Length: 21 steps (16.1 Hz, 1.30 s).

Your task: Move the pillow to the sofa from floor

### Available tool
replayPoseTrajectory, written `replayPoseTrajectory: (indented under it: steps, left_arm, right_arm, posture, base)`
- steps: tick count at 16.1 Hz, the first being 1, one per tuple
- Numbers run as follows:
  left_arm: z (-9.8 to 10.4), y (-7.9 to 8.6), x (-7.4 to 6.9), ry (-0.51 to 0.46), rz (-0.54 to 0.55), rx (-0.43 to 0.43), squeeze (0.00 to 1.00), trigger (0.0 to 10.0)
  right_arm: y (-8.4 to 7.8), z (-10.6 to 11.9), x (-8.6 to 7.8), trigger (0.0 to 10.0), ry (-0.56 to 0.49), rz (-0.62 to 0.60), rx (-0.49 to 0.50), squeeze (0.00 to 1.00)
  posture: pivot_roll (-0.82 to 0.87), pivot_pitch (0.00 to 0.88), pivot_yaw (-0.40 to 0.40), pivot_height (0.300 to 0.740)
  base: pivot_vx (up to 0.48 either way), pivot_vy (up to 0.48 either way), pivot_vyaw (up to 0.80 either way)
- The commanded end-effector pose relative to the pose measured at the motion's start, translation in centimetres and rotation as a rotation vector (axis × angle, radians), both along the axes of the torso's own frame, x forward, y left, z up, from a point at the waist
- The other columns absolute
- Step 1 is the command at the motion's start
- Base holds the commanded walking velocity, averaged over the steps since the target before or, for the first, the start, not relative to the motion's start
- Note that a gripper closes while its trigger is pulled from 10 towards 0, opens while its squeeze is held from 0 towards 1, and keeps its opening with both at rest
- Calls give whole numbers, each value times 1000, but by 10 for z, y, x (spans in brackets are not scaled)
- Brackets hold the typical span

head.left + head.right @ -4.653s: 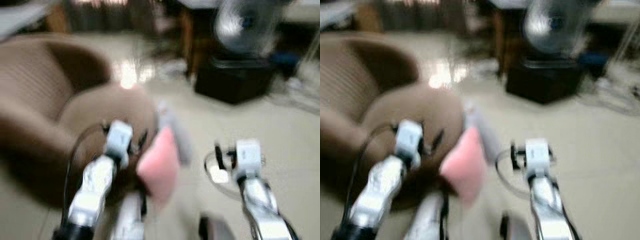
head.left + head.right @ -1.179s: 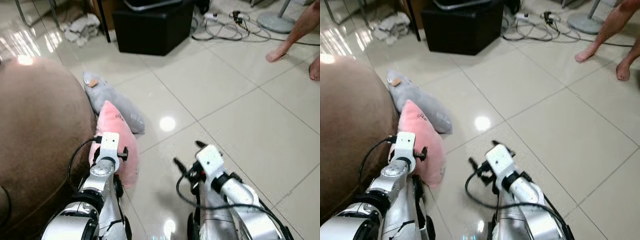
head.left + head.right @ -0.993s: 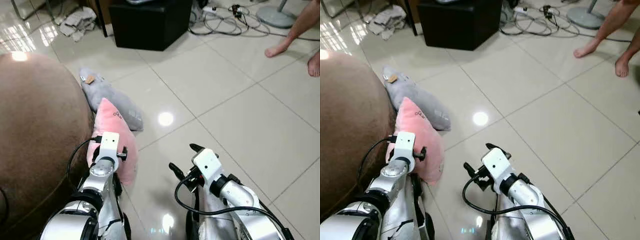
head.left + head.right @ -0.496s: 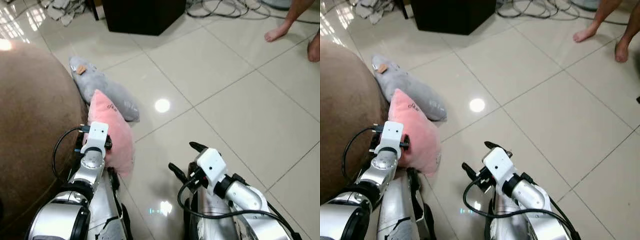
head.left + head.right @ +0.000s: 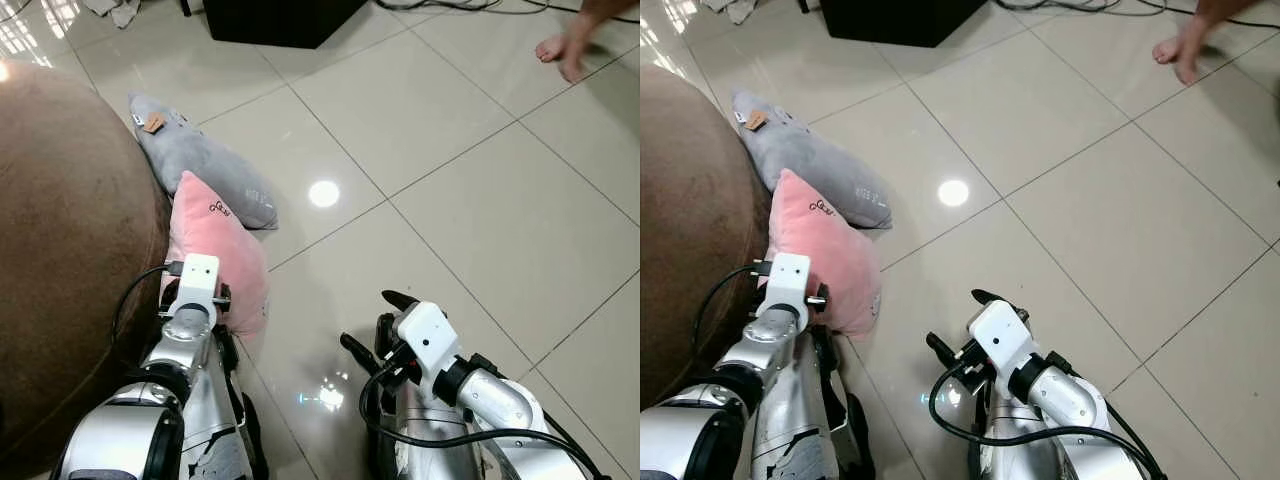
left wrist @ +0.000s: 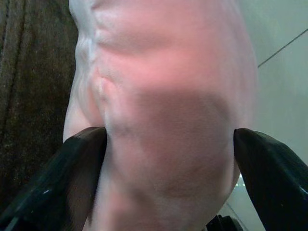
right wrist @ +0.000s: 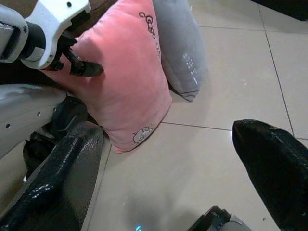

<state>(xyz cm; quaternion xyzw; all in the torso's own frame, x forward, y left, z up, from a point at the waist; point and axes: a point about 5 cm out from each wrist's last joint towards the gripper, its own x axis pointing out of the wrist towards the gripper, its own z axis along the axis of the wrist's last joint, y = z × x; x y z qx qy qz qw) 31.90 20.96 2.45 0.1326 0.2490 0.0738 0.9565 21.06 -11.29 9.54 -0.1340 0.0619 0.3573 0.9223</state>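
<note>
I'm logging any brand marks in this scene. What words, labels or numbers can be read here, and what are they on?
Pink pillow: small dark stitched mark near its top corner, too small to read; a little embroidered figure near a lower corner, no letters.
Grey pillow: pale printed mark, too blurred to read; tan tag, nothing legible.
No other text can be made out.

The pillow (image 5: 215, 250) stands on the floor (image 5: 450, 180) against the sofa (image 5: 70, 250) at the left, with a second pillow (image 5: 195, 160) lying just behind it, touching. The left pincer (image 6: 168, 159) straddles the near pillow; the right pincer (image 5: 372, 325) hangs over floor to its right.
</note>
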Motion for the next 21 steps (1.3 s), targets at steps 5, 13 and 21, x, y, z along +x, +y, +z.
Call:
replayPoseTrajectory:
  steps: [5,13,21]
  left_arm:
    - [-9,3,-8,54,-23,21,0,0]
    - [-6,5,-6,47,-13,49,0,0]
    - [-7,3,-6,48,-11,45,0,0]
  right_arm:
    - [3,-3,-7,10000,28,15,1,0]
    - [3,-3,-5,10000,29,14,1,0]
    - [3,-6,-5,10000,31,8,-1,0]
  posture:
    - [-214,321,-22,532]
    - [-213,303,-18,532]
    - [-214,305,-17,532]
  base:
    - [0,0,0]
    - [0,0,0]
    - [0,0,0]
